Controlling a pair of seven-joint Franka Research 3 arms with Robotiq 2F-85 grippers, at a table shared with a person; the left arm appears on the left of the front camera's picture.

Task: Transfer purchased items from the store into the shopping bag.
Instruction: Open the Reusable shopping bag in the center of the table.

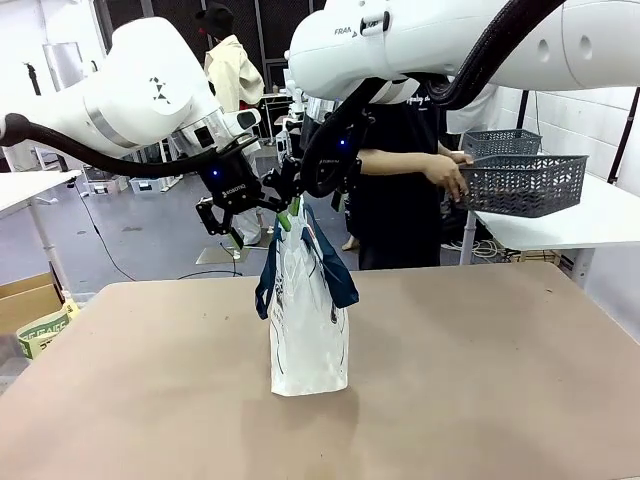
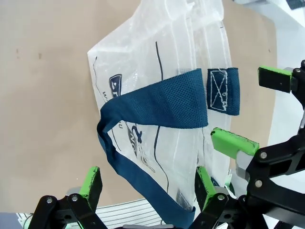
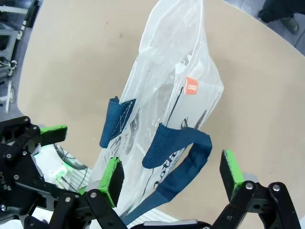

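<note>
Table (image 1: 480,380), near edge to middle: bag (image 1: 308,330) stands upright at the centre, its handles (image 1: 340,275) drooping down its sides.

Left gripper (image 1: 228,232) hangs just above the bag's top left, its arm reaching in from the left. Fingers point down, jaws spread, pinching nothing.

Right gripper (image 1: 290,210) is close beside it over the bag's mouth, its arm crossing in from the right. Jaws are spread, with one strap lying loose between them.

Far side: the person's hand (image 1: 445,172) holds the basket (image 1: 520,185) level, well apart from the bag.

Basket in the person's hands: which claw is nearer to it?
Right. The right claw hangs open at the top of the shopping bag; the left claw, also open, sits beyond the bag, farther from the basket.
</note>
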